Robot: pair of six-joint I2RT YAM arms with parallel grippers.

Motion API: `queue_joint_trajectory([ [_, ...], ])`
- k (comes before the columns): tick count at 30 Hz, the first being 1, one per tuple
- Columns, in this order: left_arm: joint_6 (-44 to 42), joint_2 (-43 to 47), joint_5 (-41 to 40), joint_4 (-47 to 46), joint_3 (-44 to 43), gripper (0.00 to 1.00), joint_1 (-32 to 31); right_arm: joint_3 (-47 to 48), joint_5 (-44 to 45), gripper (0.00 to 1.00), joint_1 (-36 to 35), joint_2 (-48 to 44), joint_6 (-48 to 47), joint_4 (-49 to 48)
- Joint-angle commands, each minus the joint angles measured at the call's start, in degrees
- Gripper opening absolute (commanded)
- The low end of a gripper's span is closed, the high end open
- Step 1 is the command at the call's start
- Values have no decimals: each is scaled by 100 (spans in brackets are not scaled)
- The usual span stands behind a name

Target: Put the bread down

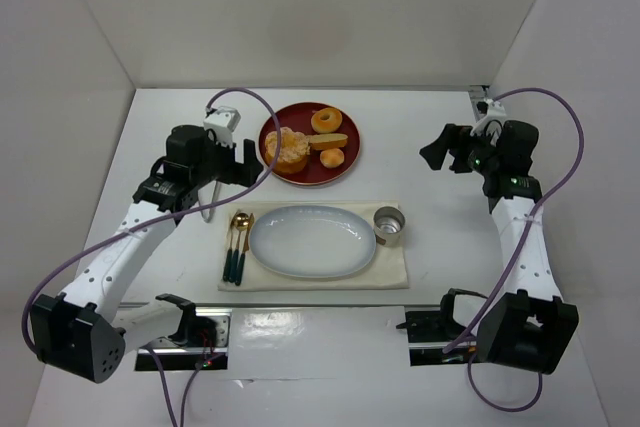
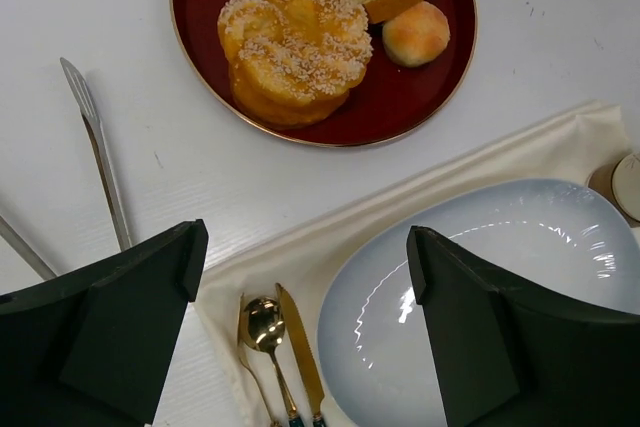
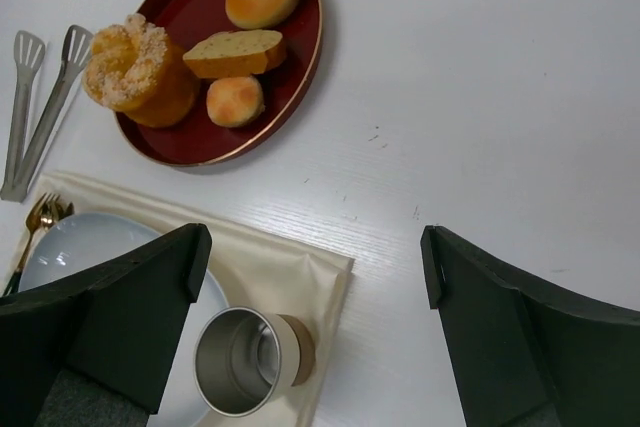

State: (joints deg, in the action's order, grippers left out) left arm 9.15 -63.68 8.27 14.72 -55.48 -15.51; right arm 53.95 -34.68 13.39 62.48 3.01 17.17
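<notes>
The bread (image 2: 295,47), a big golden-orange bun with a pale, crumbly swirled top, sits on the left side of the round dark-red plate (image 2: 200,7). Left tool (image 2: 303,262) hangs just beside that plate, jaws spread wide, gripping nothing. Right tool (image 3: 315,257) hovers well off to the right over the white bench (image 3: 480,97), jaws wide too, nothing held. A pale blue oval dish (image 1: 312,242) lies on a cream cloth (image 1: 395,272).

White table (image 1: 430,117) w/ red plate (image 2: 400,97), tongs (image 2: 103,162) & cream cloth (image 1: 395,267).
</notes>
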Motion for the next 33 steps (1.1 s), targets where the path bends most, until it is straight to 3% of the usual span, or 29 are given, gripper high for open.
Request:
queue_joint_trajectory([
  [1, -106, 85, -98, -277, -33, 100, -14, 238, 181, 100, 32, 54, 175, -214],
  [6, -54, 66, -291, -224, 20, 100, -14, -253, -618, 100, 32, -359, -808, -548],
  [14, -53, 49, -703, -286, 134, 100, -14, -315, -619, 100, 32, -315, -1030, -495],
  [22, 69, -1178, -2723, 3, 126, 99, -14, -210, -698, 100, 32, -377, -977, -390],
  [25, 218, -1716, -3111, 197, -94, 98, -14, -210, -760, 100, 32, -429, -977, -390],
  [33, 483, -2210, -2761, 251, -314, 97, 680, -210, -821, 100, 32, -482, -925, -337],
])
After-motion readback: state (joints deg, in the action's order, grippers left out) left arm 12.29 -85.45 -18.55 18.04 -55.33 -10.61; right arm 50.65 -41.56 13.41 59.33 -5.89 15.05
